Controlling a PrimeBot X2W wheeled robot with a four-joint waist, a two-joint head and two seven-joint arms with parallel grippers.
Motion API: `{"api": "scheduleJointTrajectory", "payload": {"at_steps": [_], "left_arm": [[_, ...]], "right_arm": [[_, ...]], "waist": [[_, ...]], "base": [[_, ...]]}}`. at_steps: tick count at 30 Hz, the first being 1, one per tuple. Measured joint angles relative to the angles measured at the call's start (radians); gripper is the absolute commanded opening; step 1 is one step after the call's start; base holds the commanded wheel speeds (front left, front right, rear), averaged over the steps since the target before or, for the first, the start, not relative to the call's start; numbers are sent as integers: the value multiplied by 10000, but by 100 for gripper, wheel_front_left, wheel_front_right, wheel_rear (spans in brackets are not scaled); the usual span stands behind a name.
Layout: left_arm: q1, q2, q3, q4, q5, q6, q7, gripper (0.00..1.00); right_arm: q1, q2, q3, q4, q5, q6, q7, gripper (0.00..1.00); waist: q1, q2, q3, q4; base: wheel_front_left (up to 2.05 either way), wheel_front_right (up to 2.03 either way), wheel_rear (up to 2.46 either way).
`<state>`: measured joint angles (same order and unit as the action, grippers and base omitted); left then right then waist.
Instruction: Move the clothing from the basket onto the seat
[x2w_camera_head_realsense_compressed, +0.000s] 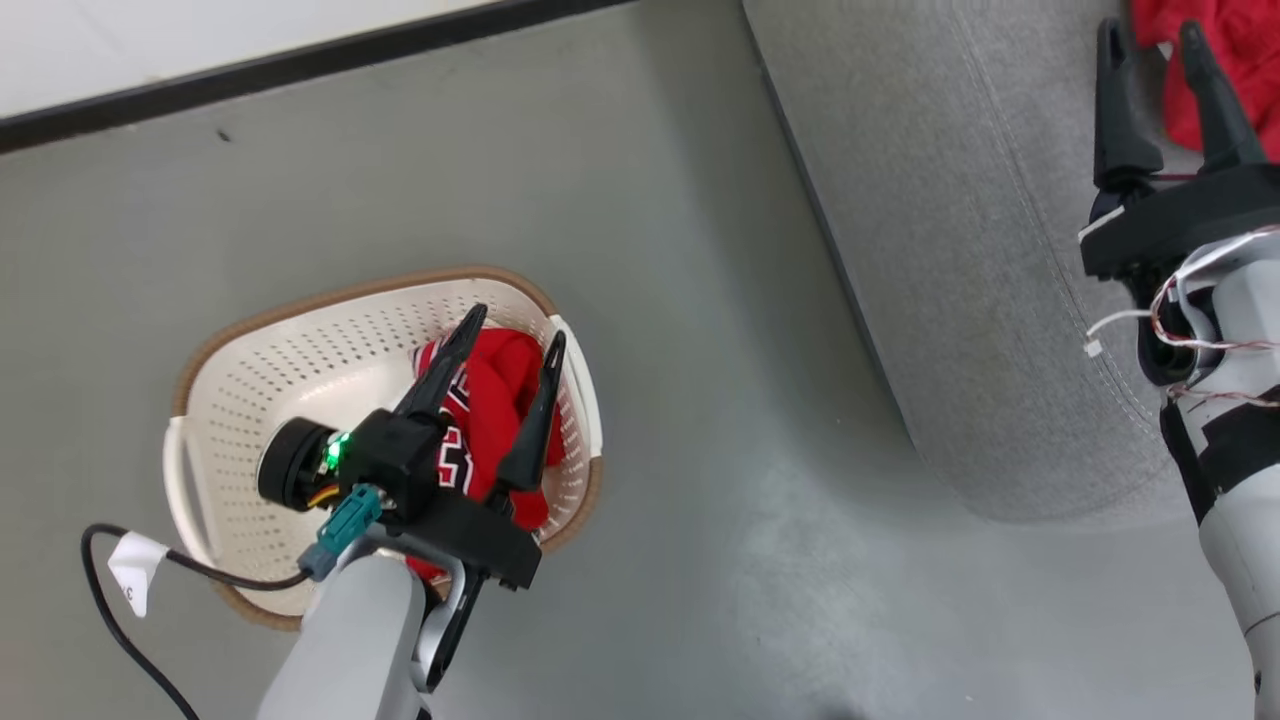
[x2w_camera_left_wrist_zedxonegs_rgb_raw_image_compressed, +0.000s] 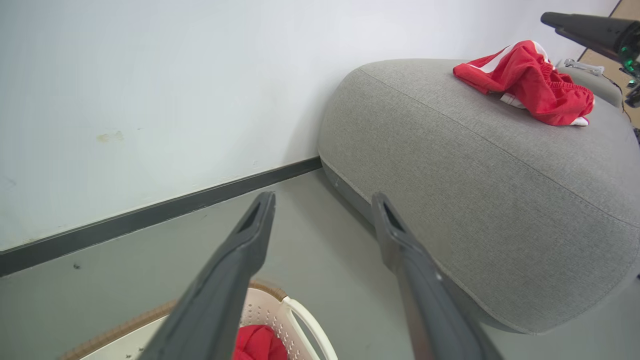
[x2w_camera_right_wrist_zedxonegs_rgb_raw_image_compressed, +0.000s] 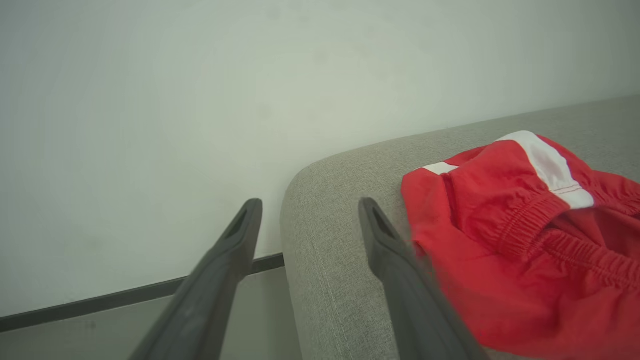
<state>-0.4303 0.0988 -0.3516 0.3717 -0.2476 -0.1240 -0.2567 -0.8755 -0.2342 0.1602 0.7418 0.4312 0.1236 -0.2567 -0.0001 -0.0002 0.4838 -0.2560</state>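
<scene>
Clothing (x2w_camera_head_realsense_compressed: 490, 420) in two red pieces.
Head view: jersey (x2w_camera_head_realsense_compressed: 500, 375) in basket (x2w_camera_head_realsense_compressed: 300, 345) under my left claw (x2w_camera_head_realsense_compressed: 518, 325), spread, empty; shorts (x2w_camera_head_realsense_compressed: 1255, 50) on seat (x2w_camera_head_realsense_compressed: 950, 250) beside my right claw (x2w_camera_head_realsense_compressed: 1150, 28), spread, empty.
Left wrist view: jersey below my fingers (x2w_camera_left_wrist_zedxonegs_rgb_raw_image_compressed: 235, 280), shorts far off atop seat.
Right wrist view: shorts, white stripe, just beside one finger, near seat edge.

The left gripper (x2w_camera_head_realsense_compressed: 517, 325), black with two long dark fingers, sits at the end of a pale grey arm (x2w_camera_head_realsense_compressed: 345, 640). Its fingers are spread wide and hold nothing. The right gripper (x2w_camera_head_realsense_compressed: 1149, 28) points up, fingers wide apart and empty too. Thin wires (x2w_camera_head_realsense_compressed: 1200, 275) loop at its wrist (x2w_camera_head_realsense_compressed: 1235, 310).
</scene>
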Motion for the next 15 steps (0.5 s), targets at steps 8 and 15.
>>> {"api": "scheduleJointTrajectory", "payload": {"at_steps": [8,15], "left_arm": [[339,-138,372,318,-75,107,0,100],[731,-282,606,587,-79,290,0,100]], "right_arm": [[695,165,380,-307,13,0,0,100],[1411,439,894,-560,13,0,0,100]], "waist": [[0,-1,-805,680],[0,0,-1495,1206]], "base": [[0,0,0],[0,0,0]]}}
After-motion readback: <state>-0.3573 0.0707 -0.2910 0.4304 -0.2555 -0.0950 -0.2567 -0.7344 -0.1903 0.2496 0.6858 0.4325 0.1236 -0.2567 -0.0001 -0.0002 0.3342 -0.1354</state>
